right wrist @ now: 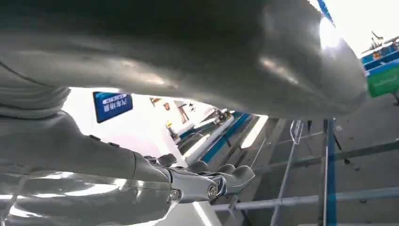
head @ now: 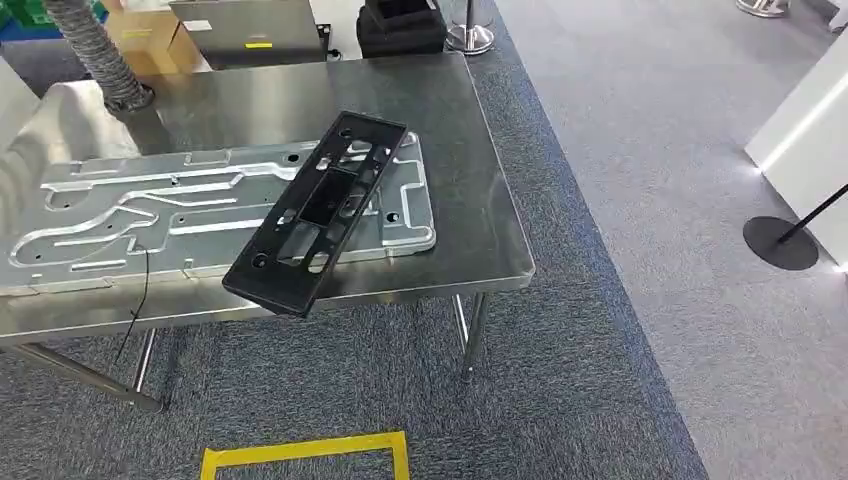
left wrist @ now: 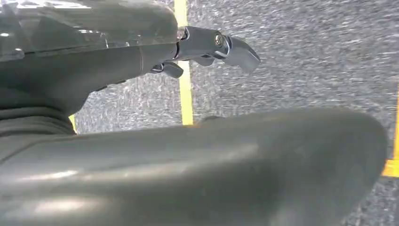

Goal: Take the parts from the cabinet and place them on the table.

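Your left hand (left wrist: pixel 141 70) hangs over grey carpet and a yellow floor line (left wrist: pixel 184 94), fingers (left wrist: pixel 235 49) loosely spread, holding nothing. Your right hand (right wrist: pixel 164 165) is likewise bare, its fingers (right wrist: pixel 230 176) extended and slightly curled. Well away from both hands, the black part (head: pixel 315 212) lies slanted across the silver plate (head: pixel 120 215) on the table (head: pixel 470 160), one end past the near edge.

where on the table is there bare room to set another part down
The steel table is bare along its right side, between the aluminium plate and the right edge, and across the far strip behind the plate up to the grey hose. The left and middle are crowded: the black frame lies slantwise on the plate, overhanging the near edge.
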Robot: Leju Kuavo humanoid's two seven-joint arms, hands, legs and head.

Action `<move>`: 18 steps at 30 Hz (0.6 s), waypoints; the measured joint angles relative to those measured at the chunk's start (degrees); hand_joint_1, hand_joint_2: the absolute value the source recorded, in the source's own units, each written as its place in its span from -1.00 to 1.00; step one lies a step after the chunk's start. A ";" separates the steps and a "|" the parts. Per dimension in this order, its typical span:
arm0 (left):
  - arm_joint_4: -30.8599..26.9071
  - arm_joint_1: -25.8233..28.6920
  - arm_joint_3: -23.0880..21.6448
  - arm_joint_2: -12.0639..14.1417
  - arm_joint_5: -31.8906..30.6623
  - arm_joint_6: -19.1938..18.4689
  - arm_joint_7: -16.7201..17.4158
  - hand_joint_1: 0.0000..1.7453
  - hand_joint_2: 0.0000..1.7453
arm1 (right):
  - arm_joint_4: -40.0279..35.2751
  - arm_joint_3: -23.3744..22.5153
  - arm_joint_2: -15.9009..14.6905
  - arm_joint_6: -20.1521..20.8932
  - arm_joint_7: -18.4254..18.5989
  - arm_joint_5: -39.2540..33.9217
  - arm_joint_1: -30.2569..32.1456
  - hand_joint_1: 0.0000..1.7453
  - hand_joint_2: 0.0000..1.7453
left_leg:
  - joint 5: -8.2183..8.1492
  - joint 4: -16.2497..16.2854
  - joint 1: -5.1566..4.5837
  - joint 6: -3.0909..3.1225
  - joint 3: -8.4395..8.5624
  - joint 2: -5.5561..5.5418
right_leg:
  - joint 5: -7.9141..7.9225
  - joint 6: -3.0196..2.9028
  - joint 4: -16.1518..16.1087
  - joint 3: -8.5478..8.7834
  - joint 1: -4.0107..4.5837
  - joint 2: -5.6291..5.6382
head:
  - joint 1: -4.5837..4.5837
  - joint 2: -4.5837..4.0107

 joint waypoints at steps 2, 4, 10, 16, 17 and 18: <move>0.00 -0.02 0.00 0.00 0.07 0.02 -0.13 -1.00 -1.00 | 0.00 -0.02 0.00 0.00 0.33 -0.04 -0.05 -1.00 -1.00 | 4.05 -3.62 0.17 0.12 3.63 0.00 | 0.87 0.27 0.29 -1.45 0.03 0.08 | -0.02 0.00; 0.00 -0.08 0.00 0.00 0.15 0.02 -0.22 -1.00 -1.00 | 0.00 -0.02 -0.07 0.00 1.35 0.13 -0.22 -1.00 -1.00 | 6.43 -13.52 0.19 0.56 10.78 -0.01 | 1.83 0.68 0.49 -2.50 0.04 0.11 | -0.02 0.00; 0.00 0.03 0.02 -0.04 0.26 0.37 -0.65 -1.00 -1.00 | -0.02 -0.02 -0.09 0.00 13.83 7.07 -0.69 -1.00 -1.00 | 6.01 -21.42 -0.34 3.11 13.61 0.15 | 3.40 2.94 0.67 -3.39 -0.47 -0.04 | 0.00 0.00; 0.00 0.39 0.11 -0.17 0.26 0.96 0.37 -1.00 -1.00 | 2.44 0.02 -0.09 0.04 23.82 3.56 -1.24 -1.00 -1.00 | 7.87 -20.72 -1.11 4.05 10.53 0.76 | -7.04 3.36 17.56 -8.08 -0.21 0.05 | -0.02 0.00; 0.00 0.40 0.11 -0.17 0.26 0.96 0.44 -1.00 -1.00 | 4.24 0.02 -0.09 0.04 23.82 1.01 -1.23 -1.00 -1.00 | 7.91 -20.47 -1.17 4.06 10.33 0.76 | -5.45 3.18 14.10 -5.39 -0.08 0.02 | -0.02 0.00; 0.00 0.38 0.11 -0.20 0.26 0.96 0.44 -1.00 -1.00 | 6.17 0.00 -0.11 0.04 23.85 -1.83 -1.20 -1.00 -1.00 | 7.91 -20.20 -1.22 4.05 10.24 0.74 | -3.30 2.86 8.51 -1.66 0.16 0.03 | 0.00 0.00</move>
